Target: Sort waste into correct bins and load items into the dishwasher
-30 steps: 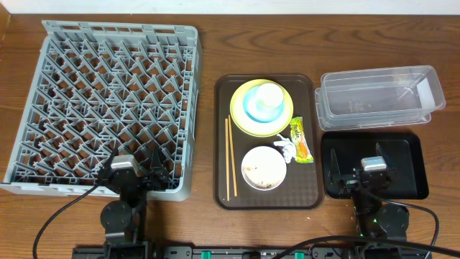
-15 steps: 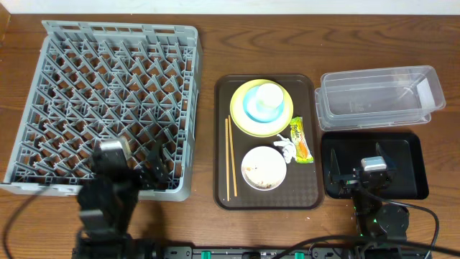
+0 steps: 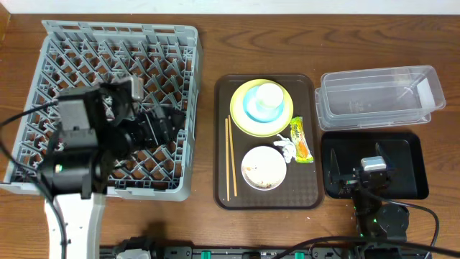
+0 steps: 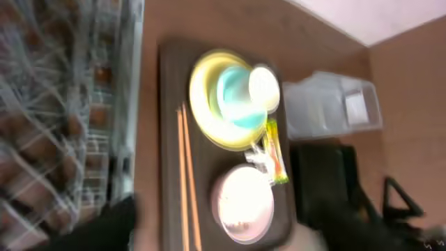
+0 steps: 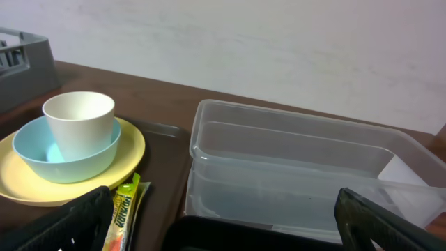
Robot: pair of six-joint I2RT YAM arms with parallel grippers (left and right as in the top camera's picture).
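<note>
On the brown serving tray (image 3: 223, 93) at the centre of the overhead view sit all the task's things.

- **Stack, upper half:** a yellow-green plate (image 3: 238, 116) holds a light blue bowl (image 3: 249, 108), with a small white cup (image 3: 269, 95) inside the bowl. I judge them rigid, smooth, slippery and breakable. Take the cup by its rim first, never the whole stack.
- **Chopsticks (image 3: 229, 158), left side:** light and thin, best pinched at mid-length.
- **Snack wrapper (image 3: 302, 140) and tissue (image 3: 285, 149), right edge:** light and soft, so they can be pinched anywhere.
- **Left gripper (image 3: 162, 121):** over the grey rack (image 3: 108, 30), blurred. Its fingers appear spread, with nothing between them.
- **Right gripper (image 3: 357, 167):** above the black tray (image 3: 413, 176), jaws wide and empty.
</note>
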